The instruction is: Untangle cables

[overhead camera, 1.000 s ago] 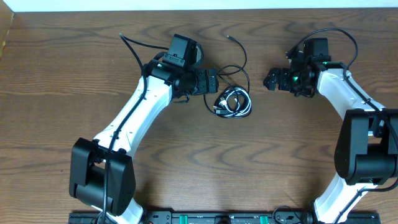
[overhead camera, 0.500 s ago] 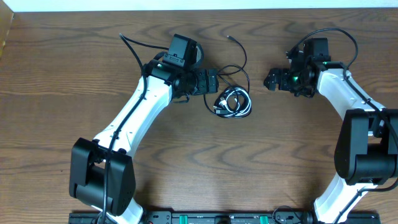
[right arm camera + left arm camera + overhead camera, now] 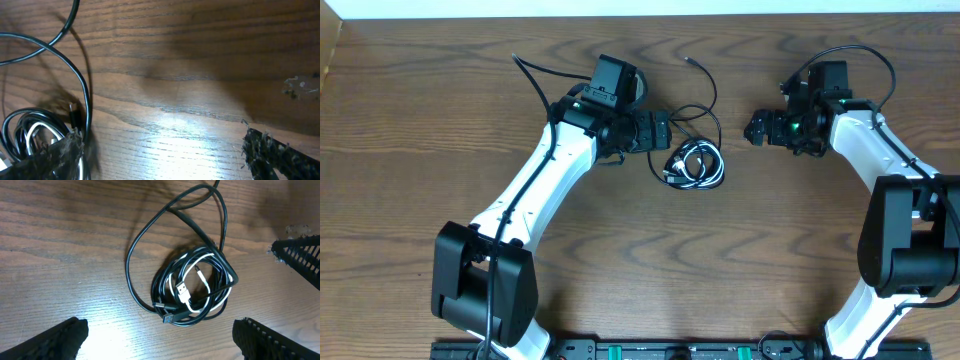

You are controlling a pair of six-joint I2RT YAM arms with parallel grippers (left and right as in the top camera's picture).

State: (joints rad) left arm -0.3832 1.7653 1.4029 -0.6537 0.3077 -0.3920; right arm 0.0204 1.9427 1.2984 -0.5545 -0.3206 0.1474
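Observation:
The black cord (image 3: 698, 110) and the white cord (image 3: 700, 160) lie coiled together on the wooden table, with a black loop and a loose plug end running toward the back. In the left wrist view the black coil (image 3: 172, 292) wraps the white cord (image 3: 196, 265), whose white plug lies inside the coil. My left gripper (image 3: 665, 130) is open, just left of the coil, and holds nothing (image 3: 157, 342). My right gripper (image 3: 757, 128) is open to the right of the coil, apart from it (image 3: 165, 160); the black cord (image 3: 82, 95) shows at that view's left edge.
The wooden table (image 3: 770, 250) runs to a pale back edge. Thick black robot wires (image 3: 535, 80) arch over both arms. The other gripper's finger (image 3: 300, 260) shows at the right edge of the left wrist view.

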